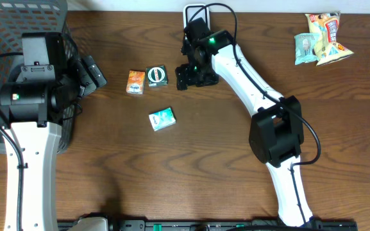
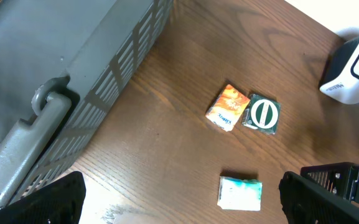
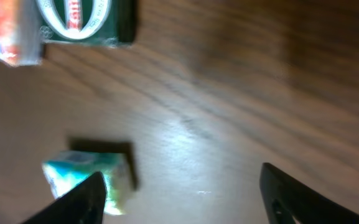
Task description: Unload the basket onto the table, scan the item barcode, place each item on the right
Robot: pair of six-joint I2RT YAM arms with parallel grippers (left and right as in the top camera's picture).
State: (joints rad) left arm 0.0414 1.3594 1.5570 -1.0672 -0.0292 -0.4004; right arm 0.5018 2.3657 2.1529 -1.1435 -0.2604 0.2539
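Right gripper (image 3: 180, 174) is spread open with nothing in it, hanging over the table (image 1: 223, 167) just right of the dark green pack (image 1: 157, 76). Orange pack (image 1: 135, 82) sits just beside that one, teal pack (image 1: 162, 119) lies apart, nearer the arm bases. Left gripper (image 2: 179, 186) is wide open too, by the basket (image 1: 18, 19).

Three small packs lie flat on the wooden tabletop, left of centre in the overhead frame.

- Orange pack (image 1: 135, 82): rectangular with an orange and white print, slightly tilted.
- Dark green pack (image 1: 157, 76): squarish, with a white ring and a bar across it on the top face. It sits just right of the orange pack. Whether their edges touch or only nearly touch, I cannot tell.
- Teal pack (image 1: 162, 119): white and teal wrapper, tilted. It lies alone below the other two, apart from both.
- Scanner (image 2: 353, 70): rounded white casing with a dark face, at the upper right edge of the left wrist view and cut off by the frame.
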